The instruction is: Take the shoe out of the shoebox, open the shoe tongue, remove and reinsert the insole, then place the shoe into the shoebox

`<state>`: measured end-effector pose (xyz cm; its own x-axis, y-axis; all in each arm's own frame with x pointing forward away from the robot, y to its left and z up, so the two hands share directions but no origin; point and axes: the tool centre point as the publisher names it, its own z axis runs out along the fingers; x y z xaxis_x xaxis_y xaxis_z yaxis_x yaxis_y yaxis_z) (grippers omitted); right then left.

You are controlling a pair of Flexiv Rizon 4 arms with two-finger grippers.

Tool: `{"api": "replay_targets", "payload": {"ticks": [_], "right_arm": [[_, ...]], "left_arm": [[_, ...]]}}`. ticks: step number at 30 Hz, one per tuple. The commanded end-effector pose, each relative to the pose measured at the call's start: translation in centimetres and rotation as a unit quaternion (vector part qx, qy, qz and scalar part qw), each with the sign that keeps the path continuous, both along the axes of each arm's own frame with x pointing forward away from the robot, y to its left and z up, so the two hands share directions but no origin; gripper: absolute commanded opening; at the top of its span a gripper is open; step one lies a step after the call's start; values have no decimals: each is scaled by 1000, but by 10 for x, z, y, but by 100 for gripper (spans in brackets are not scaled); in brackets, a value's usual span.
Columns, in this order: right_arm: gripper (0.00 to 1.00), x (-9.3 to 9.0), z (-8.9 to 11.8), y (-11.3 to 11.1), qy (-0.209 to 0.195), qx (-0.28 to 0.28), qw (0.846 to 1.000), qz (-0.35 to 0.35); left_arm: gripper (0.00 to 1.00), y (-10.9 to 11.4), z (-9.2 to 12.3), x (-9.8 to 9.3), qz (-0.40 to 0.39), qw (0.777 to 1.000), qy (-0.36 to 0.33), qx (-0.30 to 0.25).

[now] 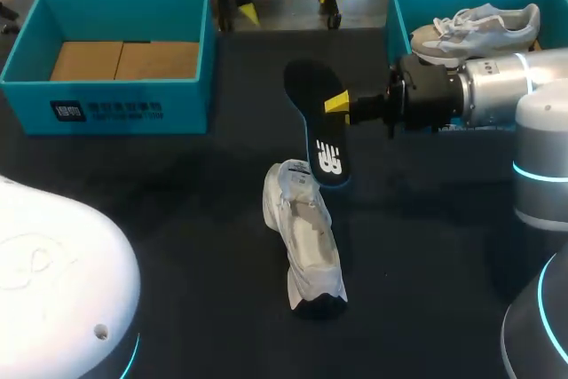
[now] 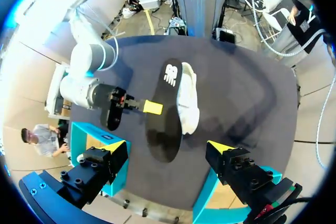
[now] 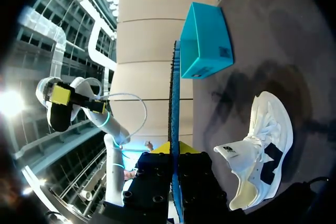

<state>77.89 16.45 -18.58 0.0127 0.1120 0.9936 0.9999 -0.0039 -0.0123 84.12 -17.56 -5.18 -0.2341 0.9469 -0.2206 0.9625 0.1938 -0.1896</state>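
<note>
My right gripper (image 1: 339,103) is shut on a black insole (image 1: 321,135) and holds it in the air above the table, just past the toe of the white shoe (image 1: 302,237). That shoe lies on the dark table, its tongue pulled up. In the right wrist view the insole (image 3: 175,103) shows edge-on between the right gripper's (image 3: 175,153) fingers, with the shoe (image 3: 262,145) beside it. My left gripper (image 1: 284,2) hangs open and empty over the table's far edge. From the left gripper (image 2: 168,148), the insole (image 2: 165,114) and shoe (image 2: 188,98) lie ahead.
A teal shoebox (image 1: 31,51) with cardboard inside stands at the back left. A second teal shoebox (image 1: 399,19) at the back right holds another grey-white shoe (image 1: 479,26), right behind my right arm. My left arm's white housing (image 1: 53,290) fills the front left corner.
</note>
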Motion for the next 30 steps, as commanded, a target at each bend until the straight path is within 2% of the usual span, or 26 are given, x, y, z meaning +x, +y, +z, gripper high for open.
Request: {"api": "replay_targets", "payload": {"ticks": [1, 4, 6, 15, 16, 30], "right_arm": [[0, -1, 0, 1, 0, -1, 1000, -2], [0, -1, 0, 1, 0, -1, 1000, -2], [0, -1, 0, 1, 0, -1, 1000, -2], [0, -1, 0, 1, 0, -1, 1000, -2], [0, -1, 0, 1, 0, -1, 1000, -2], [0, -1, 0, 1, 0, -1, 1000, -2]], "left_arm": [[100, 34, -16, -24, 60, 958, -60, -273], [100, 38, -27, -28, 70, 952, -62, -293], [100, 43, -32, -29, 84, 940, -60, -326], [100, 63, -35, -29, 102, 896, -94, -422], [100, 65, -33, -31, 88, 901, -106, -411], [100, 65, -33, -31, 88, 901, -106, -411]]}}
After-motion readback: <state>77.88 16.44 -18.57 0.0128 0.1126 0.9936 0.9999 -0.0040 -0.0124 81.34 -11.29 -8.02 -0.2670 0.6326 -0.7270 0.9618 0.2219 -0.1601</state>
